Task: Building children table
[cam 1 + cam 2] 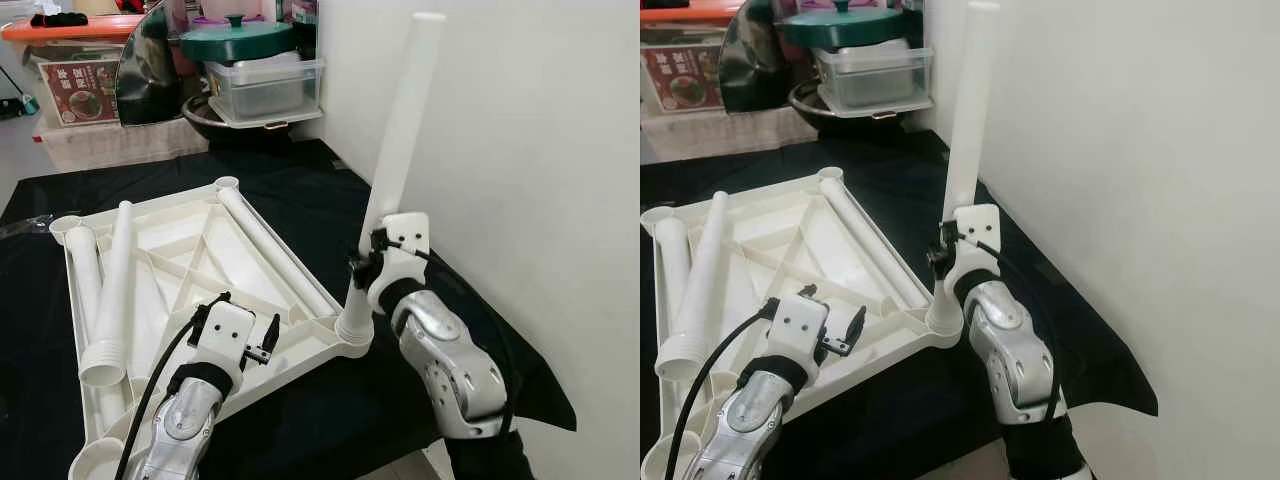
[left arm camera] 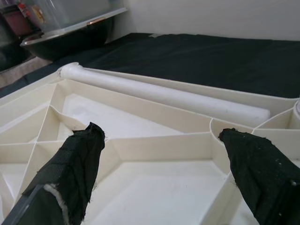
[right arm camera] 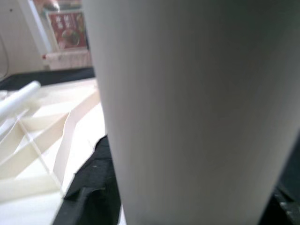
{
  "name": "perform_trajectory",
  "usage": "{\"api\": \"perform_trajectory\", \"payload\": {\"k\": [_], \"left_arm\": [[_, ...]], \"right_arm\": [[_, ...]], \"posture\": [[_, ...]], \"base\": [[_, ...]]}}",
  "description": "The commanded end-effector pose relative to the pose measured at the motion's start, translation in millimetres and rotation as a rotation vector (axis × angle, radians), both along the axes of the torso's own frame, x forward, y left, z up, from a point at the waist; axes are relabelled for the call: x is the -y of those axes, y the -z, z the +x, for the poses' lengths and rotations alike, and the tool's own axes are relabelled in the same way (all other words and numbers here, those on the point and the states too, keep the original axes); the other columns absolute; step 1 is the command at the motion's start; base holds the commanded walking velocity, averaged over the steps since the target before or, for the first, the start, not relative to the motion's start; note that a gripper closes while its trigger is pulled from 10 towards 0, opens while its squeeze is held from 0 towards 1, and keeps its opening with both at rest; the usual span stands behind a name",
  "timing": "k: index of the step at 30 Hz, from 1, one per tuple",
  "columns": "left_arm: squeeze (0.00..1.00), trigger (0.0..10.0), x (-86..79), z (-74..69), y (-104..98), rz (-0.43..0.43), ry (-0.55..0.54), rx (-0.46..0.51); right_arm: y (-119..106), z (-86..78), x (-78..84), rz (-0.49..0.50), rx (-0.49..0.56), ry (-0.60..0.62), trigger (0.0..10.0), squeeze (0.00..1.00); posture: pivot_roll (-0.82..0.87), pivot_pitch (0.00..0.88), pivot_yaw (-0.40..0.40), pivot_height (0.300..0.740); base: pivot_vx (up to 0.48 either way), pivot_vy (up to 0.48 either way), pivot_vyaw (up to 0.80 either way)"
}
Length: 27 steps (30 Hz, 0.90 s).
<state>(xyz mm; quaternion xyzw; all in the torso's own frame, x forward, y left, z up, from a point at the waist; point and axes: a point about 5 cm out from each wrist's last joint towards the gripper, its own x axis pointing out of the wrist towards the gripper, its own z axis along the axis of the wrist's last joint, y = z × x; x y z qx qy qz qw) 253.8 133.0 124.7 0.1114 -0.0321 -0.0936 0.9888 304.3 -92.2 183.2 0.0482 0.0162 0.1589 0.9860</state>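
Here, on the table draped in a black cloth [image 1: 300,190], a white plastic tabletop [image 1: 175,255] lies upside down with its ribbed underside up. Along its left edge two loose white legs [image 1: 112,295] lie side by side in the tray-like underside, and a third leg [image 1: 272,250] lies along the far right rim, running toward the near right corner.

The left gripper [image 1: 268,340] hovers low over the near part of the tabletop, just left of that corner, its jaws spread wide with nothing between them; the left wrist view shows both black fingers [image 2: 70,168] apart above the ribs, the third leg lying beyond them.

Further right, a fourth leg [image 1: 400,130] stands nearly upright, leaning slightly right toward the white wall [image 1: 520,150], its ribbed foot seated at the corner socket [image 1: 353,335] of the tabletop. The right gripper [image 1: 372,262] clasps this leg low down, just above the socket, jaws closed around it.

Behind the table, a green-lidded pot [image 1: 236,38] sits on a clear storage box [image 1: 265,88], beside a dark wok [image 1: 150,65].
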Motion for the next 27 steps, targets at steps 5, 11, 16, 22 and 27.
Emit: {"api": "perform_trajectory", "payload": {"k": [5,11,16,22,27], "left_arm": [[0.0,10.0,-0.4,-1.0,2.4,0.003,0.0,-0.008],[0.0,10.0,-3.2,-2.5,-0.8,0.008,-0.016,0.005],[0.0,10.0,-8.2,-5.3,-4.2,0.007,-0.033,0.016],[0.0,10.0,-12.7,-7.0,-3.9,0.013,-0.042,0.015],[0.0,10.0,-13.9,-7.4,-4.3,0.019,-0.04,0.013]], "right_arm": [[-10.0,-3.8,-1.9,0.02,0.043,-0.04,10.0,1.0],[-16.4,-12.8,10.0,0.008,0.09,-0.001,10.0,1.0],[-8.7,-35.5,28.0,-0.018,0.088,0.014,10.0,1.0],[-3.3,-65.9,45.6,-0.014,0.078,-0.001,10.0,0.99],[-3.0,-81.7,51.6,-0.012,0.069,0.008,10.0,0.57]], "posture": [[0.07,0.0,-0.043,0.74],[0.07,0.0,-0.044,0.74],[0.05,0.0,-0.044,0.74],[0.03,0.0,-0.031,0.74],[0.02,0.0,-0.024,0.74]], "base": [[0.0,0.0,0.0],[0.0,0.0,0.0],[0.0,0.0,0.0],[0.0,0.0,0.0],[0.0,0.0,0.0]]}}
